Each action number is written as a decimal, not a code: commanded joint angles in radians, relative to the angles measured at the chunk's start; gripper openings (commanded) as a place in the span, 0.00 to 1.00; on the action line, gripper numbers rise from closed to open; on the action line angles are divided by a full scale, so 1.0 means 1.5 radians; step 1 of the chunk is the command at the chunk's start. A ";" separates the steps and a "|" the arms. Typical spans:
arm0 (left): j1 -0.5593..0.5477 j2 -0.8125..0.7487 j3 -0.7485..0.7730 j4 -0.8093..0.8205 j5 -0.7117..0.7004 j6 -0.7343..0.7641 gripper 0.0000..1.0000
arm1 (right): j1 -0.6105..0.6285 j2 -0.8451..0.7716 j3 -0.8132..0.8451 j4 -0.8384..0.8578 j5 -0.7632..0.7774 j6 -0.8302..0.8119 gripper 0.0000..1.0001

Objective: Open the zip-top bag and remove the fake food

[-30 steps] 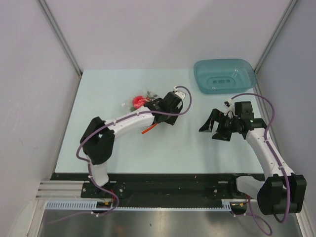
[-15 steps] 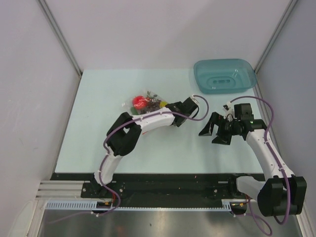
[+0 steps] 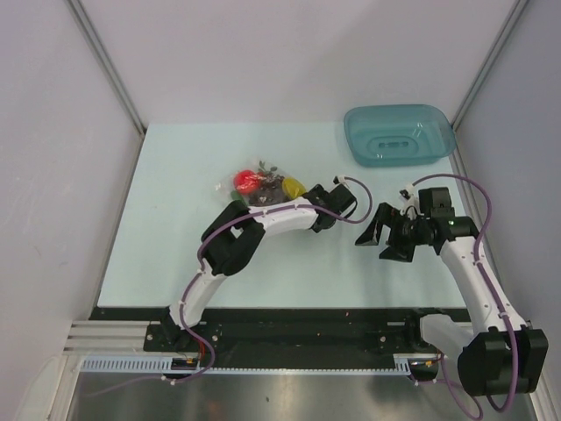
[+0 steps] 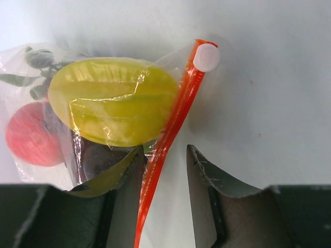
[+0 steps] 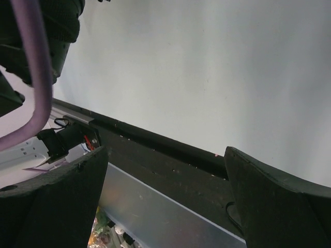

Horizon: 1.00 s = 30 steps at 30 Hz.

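Observation:
The zip-top bag [image 3: 263, 184] lies on the table, clear and crinkly, with the fake food inside. In the left wrist view the bag [image 4: 77, 62] shows a yellow lemon-like piece [image 4: 114, 101], a red round fruit [image 4: 31, 134], a dark piece [image 4: 98, 163] and green leaves [image 4: 36, 59]. Its orange-red zipper strip [image 4: 178, 111] ends in a white slider tab [image 4: 206, 57]. My left gripper [image 4: 164, 150] is at the bag's right edge [image 3: 308, 210], jaws a little apart, with the strip running between them against the left finger. My right gripper [image 3: 383, 237] is wide open and empty [image 5: 165, 152], right of the bag.
A teal translucent tray [image 3: 399, 136] stands at the back right corner of the table. The table's near edge and black rail [image 5: 170, 155] show in the right wrist view. Grey walls stand on both sides.
My left arm lowered and turned at the bag's right side. The bag stayed about where it was, showing the yellow piece. My right gripper barely moved.

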 commanded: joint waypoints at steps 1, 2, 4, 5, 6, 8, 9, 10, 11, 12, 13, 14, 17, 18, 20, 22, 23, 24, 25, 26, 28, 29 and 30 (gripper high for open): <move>0.004 0.021 0.021 0.038 -0.062 0.036 0.43 | -0.001 -0.025 0.001 -0.026 0.012 0.005 1.00; 0.004 0.025 0.021 0.046 -0.078 0.050 0.43 | -0.002 -0.027 0.000 -0.028 0.013 0.007 1.00; 0.004 0.028 0.014 0.062 -0.096 0.065 0.39 | -0.001 -0.033 -0.001 -0.037 0.017 0.006 1.00; 0.004 0.026 0.007 0.073 -0.101 0.085 0.38 | -0.001 -0.037 -0.002 -0.040 0.018 0.006 1.00; 0.004 0.025 -0.004 0.105 -0.109 0.095 0.34 | -0.001 -0.040 -0.004 -0.046 0.019 0.008 1.00; 0.004 0.016 -0.031 0.134 -0.119 0.125 0.28 | -0.001 -0.050 -0.006 -0.053 0.020 0.009 1.00; 0.004 0.011 -0.042 0.168 -0.130 0.136 0.23 | -0.001 -0.053 -0.007 -0.058 0.022 0.009 1.00; 0.004 0.007 -0.067 0.191 -0.135 0.148 0.22 | -0.001 -0.055 -0.009 -0.062 0.023 0.008 1.00; 0.004 -0.004 -0.078 0.206 -0.141 0.169 0.19 | -0.001 -0.060 -0.011 -0.064 0.024 0.008 1.00; 0.004 -0.008 -0.086 0.218 -0.143 0.179 0.15 | 0.000 -0.062 -0.013 -0.067 0.026 0.008 1.00; 0.004 -0.012 -0.100 0.240 -0.144 0.186 0.13 | 0.000 -0.063 -0.016 -0.068 0.027 0.007 1.00; 0.004 -0.016 -0.102 0.244 -0.143 0.190 0.10 | 0.000 -0.066 -0.018 -0.068 0.027 0.008 1.00; 0.003 -0.028 -0.101 0.233 -0.136 0.186 0.00 | -0.001 -0.067 -0.026 -0.066 0.026 0.012 1.00; 0.003 -0.039 -0.100 0.226 -0.126 0.180 0.00 | -0.001 -0.071 -0.026 -0.063 0.025 0.014 1.00; 0.003 -0.055 -0.101 0.208 -0.111 0.164 0.00 | -0.001 -0.075 -0.026 -0.058 0.022 0.020 1.00; 0.003 -0.086 -0.100 0.191 -0.102 0.149 0.00 | 0.000 -0.079 -0.027 -0.049 0.021 0.023 1.00; 0.003 -0.099 -0.101 0.178 -0.089 0.138 0.00 | 0.000 -0.079 -0.028 -0.045 0.021 0.026 1.00; 0.003 -0.112 -0.103 0.170 -0.079 0.133 0.00 | 0.000 -0.078 -0.029 -0.040 0.021 0.028 1.00; 0.003 -0.141 -0.108 0.164 -0.066 0.127 0.00 | -0.001 -0.075 -0.030 -0.035 0.018 0.029 1.00; 0.003 -0.154 -0.112 0.163 -0.056 0.120 0.00 | 0.000 -0.074 -0.032 -0.031 0.016 0.032 0.99; 0.003 -0.180 -0.113 0.141 -0.010 0.109 0.00 | 0.000 -0.070 -0.033 -0.013 0.013 0.036 1.00; 0.003 -0.197 -0.112 0.130 -0.005 0.096 0.00 | 0.000 -0.069 -0.035 -0.001 0.012 0.038 1.00; 0.005 -0.206 -0.108 0.100 0.037 0.089 0.00 | 0.000 -0.064 -0.035 0.005 0.007 0.041 1.00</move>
